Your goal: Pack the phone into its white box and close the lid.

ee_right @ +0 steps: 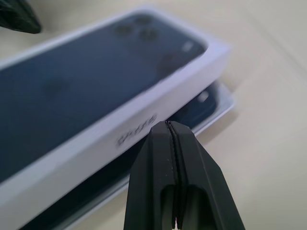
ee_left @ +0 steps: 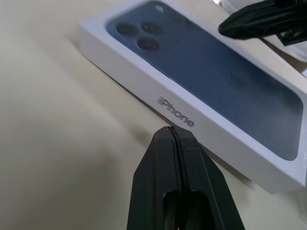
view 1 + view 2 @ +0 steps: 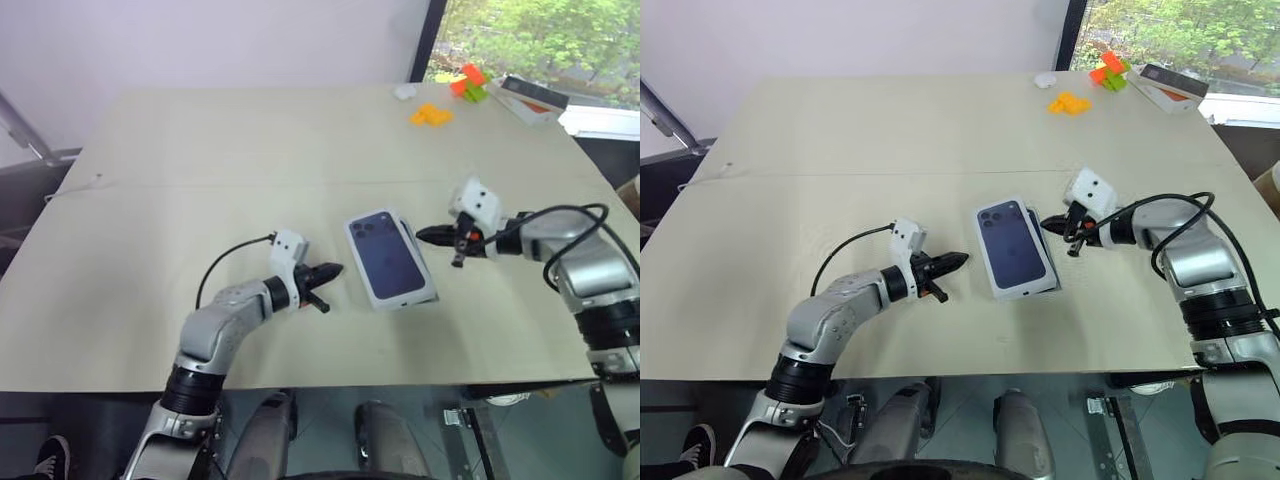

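The lid [image 3: 390, 258], white with a dark blue phone picture on top, lies in the middle of the table, askew over the white box [image 1: 224, 106]. A strip of the dark phone [image 1: 194, 106] shows inside the box past the lid's right edge. My left gripper [image 3: 335, 269] is shut and empty, its tip a short way off the lid's left side, close to the printed side wall [image 2: 192, 120]. My right gripper [image 3: 422, 235] is shut and empty too, pointing at the lid's right side near the exposed box edge.
At the table's far right back lie orange blocks [image 3: 432, 115], an orange and green block [image 3: 468, 80], a small white object [image 3: 404, 91] and an orange-and-white box [image 3: 533, 98]. The tan table top [image 3: 250, 150] stretches wide around the lid.
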